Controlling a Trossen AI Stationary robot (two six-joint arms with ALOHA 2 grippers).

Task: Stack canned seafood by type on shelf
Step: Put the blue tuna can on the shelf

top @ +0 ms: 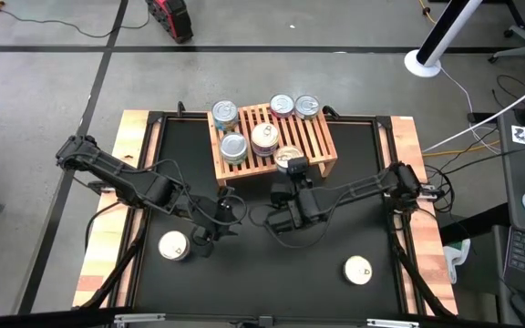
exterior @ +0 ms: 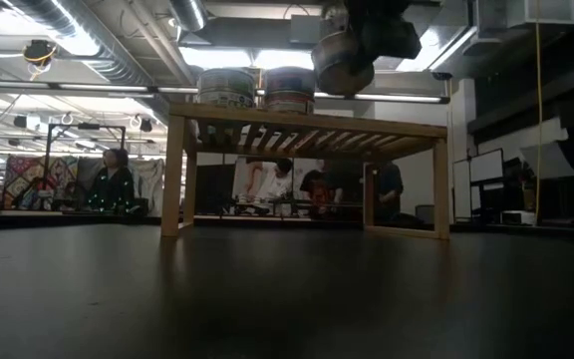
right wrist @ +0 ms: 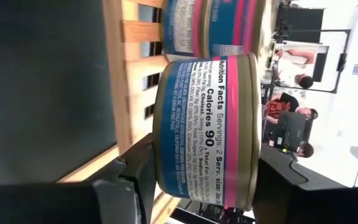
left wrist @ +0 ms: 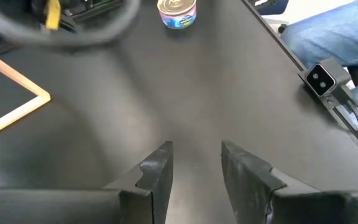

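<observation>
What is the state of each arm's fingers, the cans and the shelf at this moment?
Right gripper: fingers shut on a can, held above the shelf's front edge.
Left gripper: fingers open, empty, over bare tabletop.
Shelf: upright, carrying cans.
Two table cans: upright, untouched.

Lab/workshop: exposed ducts (exterior: 78, 45), concrete floor (top: 44, 100), cables.

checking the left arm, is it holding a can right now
No, the left gripper has open jaws with only bare black table between them; the nearest can lies close beside the gripper.
</observation>
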